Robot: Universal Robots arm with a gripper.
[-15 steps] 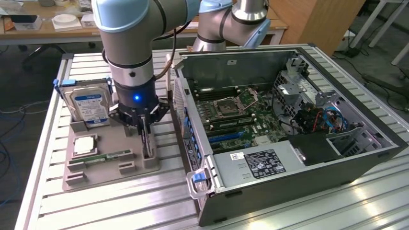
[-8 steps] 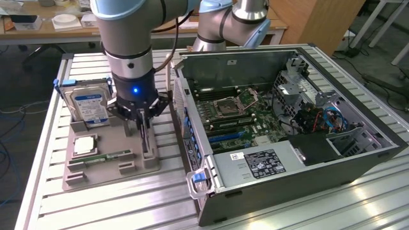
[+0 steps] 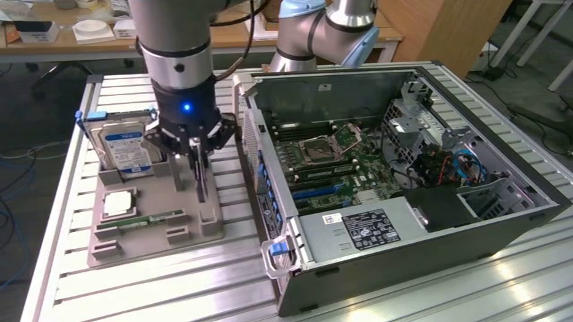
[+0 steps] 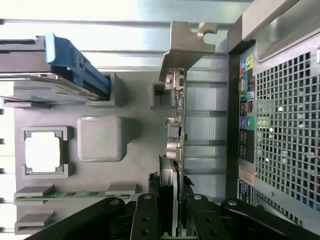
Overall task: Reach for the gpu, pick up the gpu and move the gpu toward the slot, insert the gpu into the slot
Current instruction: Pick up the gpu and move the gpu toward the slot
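Gpu hangs on edge beneath the gripper, a thin dark card over the side of the grey tray that faces the computer case. In the wrist view the gripper is clamped on the card, with a black finger on each flat side of the gpu. The card's pale metal bracket is at the end away from the fingers. Whether the lower edge is clear of the tray cannot be told.

The case stands just beside the tray, on the exterior view's right. Its perforated rear wall and a column of ports run close alongside the card. That wall rises between the gpu and the motherboard.

In the tray, a hard drive with a blue-white label stands upright on the far side of the gripper from the case. Its blue side rail shows in the wrist view. A square processor chip lies flat in its own recess, and a green memory stick sits on edge near the tray's front.

The case lies on its side with the panel off. It holds the motherboard and a power supply with a white label. Both rest on a slatted metal table.
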